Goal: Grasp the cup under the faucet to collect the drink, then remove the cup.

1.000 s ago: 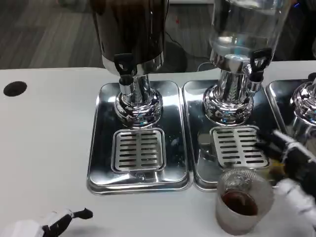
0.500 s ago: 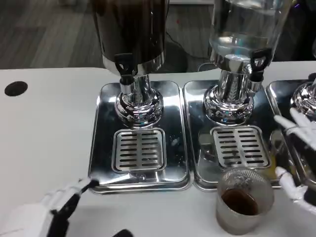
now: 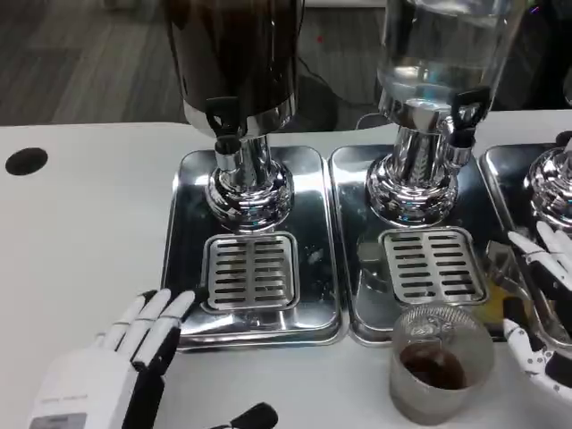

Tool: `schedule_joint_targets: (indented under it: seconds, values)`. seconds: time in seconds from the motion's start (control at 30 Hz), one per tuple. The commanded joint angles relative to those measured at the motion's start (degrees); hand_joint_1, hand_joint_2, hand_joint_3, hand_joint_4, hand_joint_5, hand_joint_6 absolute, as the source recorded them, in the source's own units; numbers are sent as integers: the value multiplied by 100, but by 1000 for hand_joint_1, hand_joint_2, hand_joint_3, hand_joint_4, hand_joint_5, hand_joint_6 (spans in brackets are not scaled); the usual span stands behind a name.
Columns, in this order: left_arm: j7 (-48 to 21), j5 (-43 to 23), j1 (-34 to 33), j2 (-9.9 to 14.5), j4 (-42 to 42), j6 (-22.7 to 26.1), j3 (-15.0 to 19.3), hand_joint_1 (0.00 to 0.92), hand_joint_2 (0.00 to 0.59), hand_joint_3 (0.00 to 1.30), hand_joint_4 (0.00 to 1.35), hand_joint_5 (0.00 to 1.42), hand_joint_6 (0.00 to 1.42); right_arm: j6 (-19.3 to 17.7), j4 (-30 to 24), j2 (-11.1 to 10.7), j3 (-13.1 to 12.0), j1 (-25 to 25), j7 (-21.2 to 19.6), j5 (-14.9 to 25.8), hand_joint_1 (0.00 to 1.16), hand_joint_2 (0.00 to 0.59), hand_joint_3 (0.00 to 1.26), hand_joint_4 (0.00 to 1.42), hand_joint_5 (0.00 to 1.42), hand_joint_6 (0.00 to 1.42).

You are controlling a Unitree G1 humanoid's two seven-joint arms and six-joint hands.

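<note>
Cup — clear ribbed plastic, upright on the white bench near its front edge, toward the right corner. Holds a shallow pool of dark brown drink. Stands just in front of the middle drip tray, off the tray and clear of its faucet.

Right robot hand — at the right edge of the bench, just beside the cup on its right. Fingers spread apart, white with black parts, nothing held; whether one fingertip touches the cup wall cannot be told.

Left robot hand — at the front left of the bench, white back uppermost, fingers extended and slightly apart, tips pointing toward the front left corner of the left drip tray. Holds nothing.

Left dispenser — dark-filled vessel on a chrome pedestal, black-handled tap at its front, standing on the left drip tray above a slotted grille.

Middle dispenser — clear vessel on a chrome pedestal, black-handled faucet at its right front, standing on the middle drip tray behind a second slotted grille.

Third chrome pedestal — partly visible at the far right edge of the bench.

Round black hole — in the bench surface near the left edge.
</note>
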Motion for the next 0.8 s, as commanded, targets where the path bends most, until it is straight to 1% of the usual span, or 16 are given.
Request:
schedule_joint_targets:
  seconds: [0.03,0.13,0.33,0.6,0.8]
  values:
    - [198,-116,89,117,16,-61,94,0,97,173,71,100,261,59,-99,-46,94,118,-123,148,518,562,139,0,0,0]
    - [233,-204,134,143,-21,-73,147,0,97,173,72,100,260,107,-98,-23,170,130,-113,195,514,546,139,0,0,0]
    - [266,-257,174,177,-30,-94,116,0,97,178,79,100,260,154,-174,-50,232,122,-109,315,510,544,144,1,0,0]
    - [226,-304,114,177,-65,-72,106,0,90,182,94,108,272,164,-251,-75,229,104,-98,432,507,542,148,9,0,0]
    - [160,-346,54,177,-98,-47,65,0,87,186,96,111,276,165,-260,-110,224,124,-45,606,498,531,150,22,0,0]
